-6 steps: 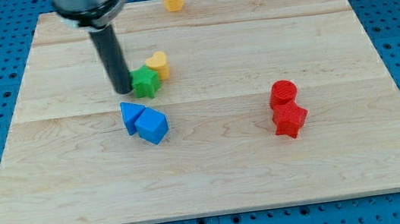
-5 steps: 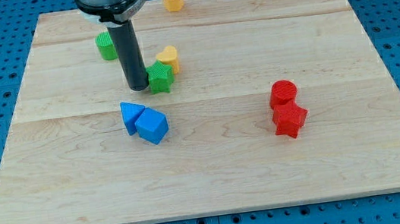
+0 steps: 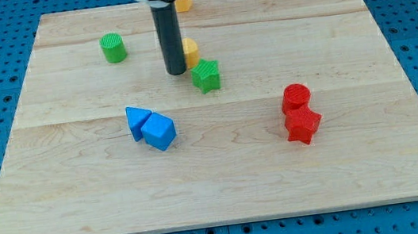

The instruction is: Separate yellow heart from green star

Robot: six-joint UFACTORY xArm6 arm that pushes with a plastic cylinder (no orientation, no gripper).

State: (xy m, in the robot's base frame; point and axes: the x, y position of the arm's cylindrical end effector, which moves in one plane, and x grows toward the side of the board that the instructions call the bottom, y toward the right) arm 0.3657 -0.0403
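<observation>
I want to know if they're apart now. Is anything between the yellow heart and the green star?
No. In the camera view, no bare board separates the yellow heart from the green star. My tip sits left of both.

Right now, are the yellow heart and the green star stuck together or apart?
Nearly apart. The green star sits below and right of the yellow heart, only their corners close; whether they touch, I cannot tell. My tip is just left of both.

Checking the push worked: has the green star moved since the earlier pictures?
Yes. The green star slid toward the view's right, farther from the blue blocks; my tip sits left of it.
</observation>
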